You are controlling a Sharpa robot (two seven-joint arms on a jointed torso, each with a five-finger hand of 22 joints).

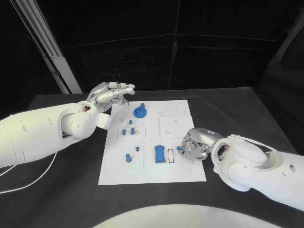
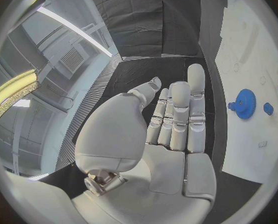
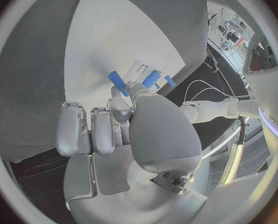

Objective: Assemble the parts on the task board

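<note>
Black surface [image 1: 261, 109] under dark drapes, white board [image 1: 183, 173] at its middle. Over the board's right edge, about midway along it, hangs the right hand [image 1: 195, 145], fingers [image 3: 103, 129] curled in and pinching a small blue peg [image 3: 118, 82] at their tips. Peg jutting past the fingertips, long axis slanted rather than upright, free end pointing away from the palm and down toward the board. Just beside that hand, toward the board's middle, lies a blue block [image 1: 159, 154], long axis running from the near edge to the far one.

Off the board's far left corner hovers the left hand [image 1: 111, 95], fingers [image 2: 179, 109] straight and close together, palm bare, holding nothing. Near it on the board, a blue gear [image 1: 139, 112]; well apart from the peg.

Probably next: seating the peg in the board. Hinges on one relation, the peg's slanted axis against the flat board below and to the robot's left of the fingers. Calls for turning the peg flat before lowering. Which socket is meant, cannot tell. Right hand far nearer to the work and already loaded; left hand too far off to help without crossing the board.
</note>
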